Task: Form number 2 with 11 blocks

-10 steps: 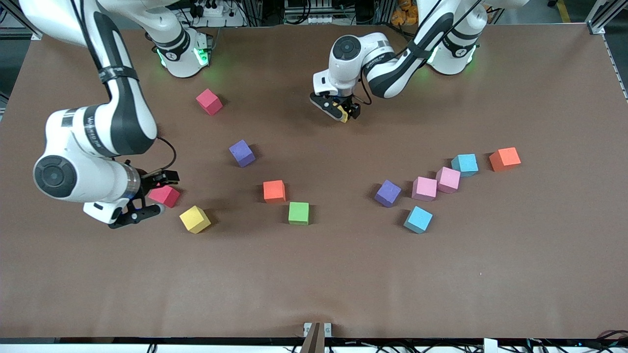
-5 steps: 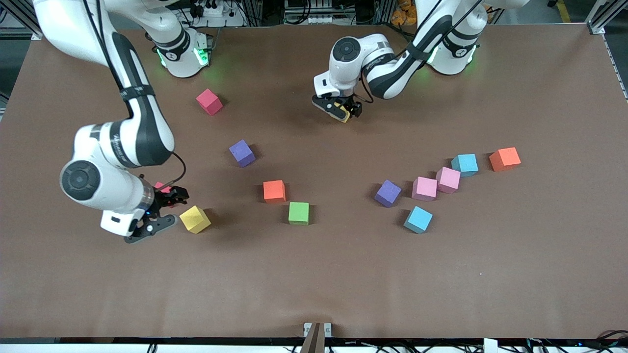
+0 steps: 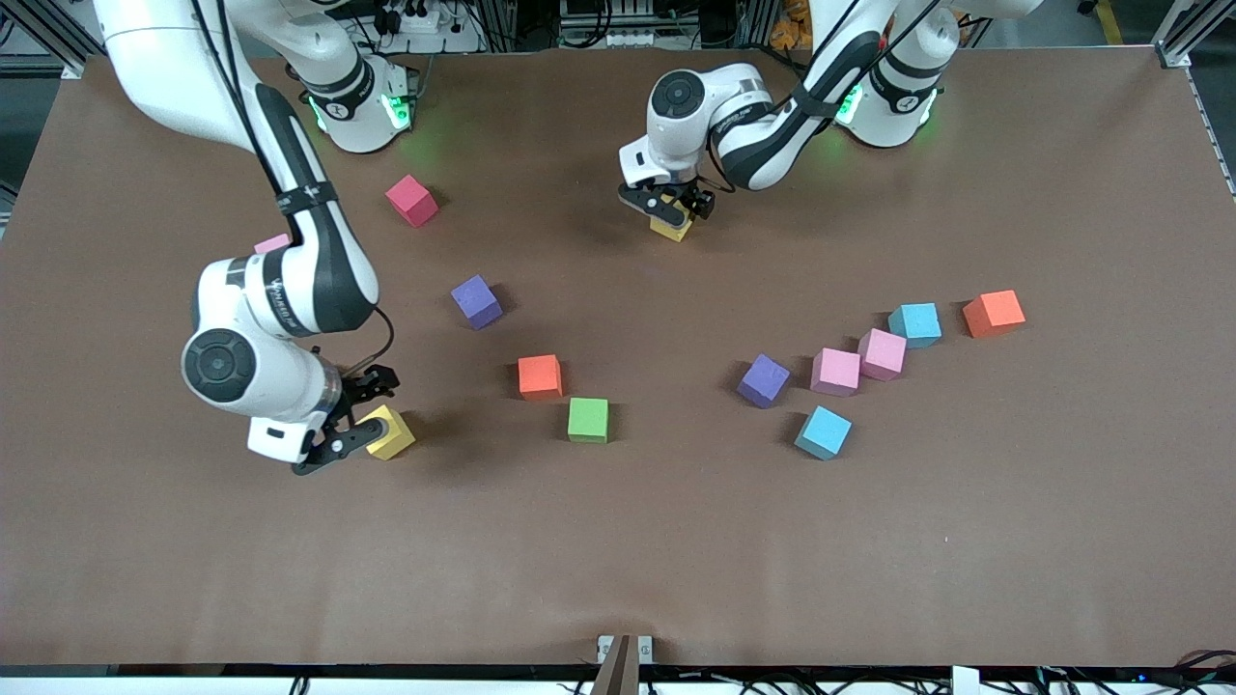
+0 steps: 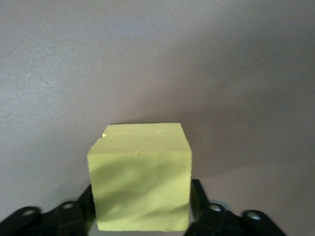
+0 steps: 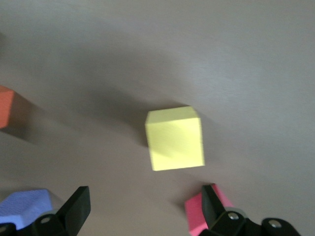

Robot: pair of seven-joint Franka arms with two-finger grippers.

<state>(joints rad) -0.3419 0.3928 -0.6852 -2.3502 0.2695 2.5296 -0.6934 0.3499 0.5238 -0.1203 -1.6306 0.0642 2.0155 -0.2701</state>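
Blocks: matte foam cubes, judged light, soft, grippy; grip flat opposing faces, mid-height.

Left gripper (image 3: pixel 669 208) low on worktop (image 3: pixel 618 541) near bases, jaws closing around yellow block (image 4: pixel 140 177).

Right gripper (image 3: pixel 359 415) over second yellow block (image 3: pixel 389 431), jaws spread, nothing held.

No digit formed; cubes scattered.

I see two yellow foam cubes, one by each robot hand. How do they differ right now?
The left gripper is closing around the farther yellow foam cube; the nearer yellow foam cube lies free, with the open right gripper over it. The nearer one lies toward the right arm's end of the table, the farther one mid-table. Both look alike and rest on the table.
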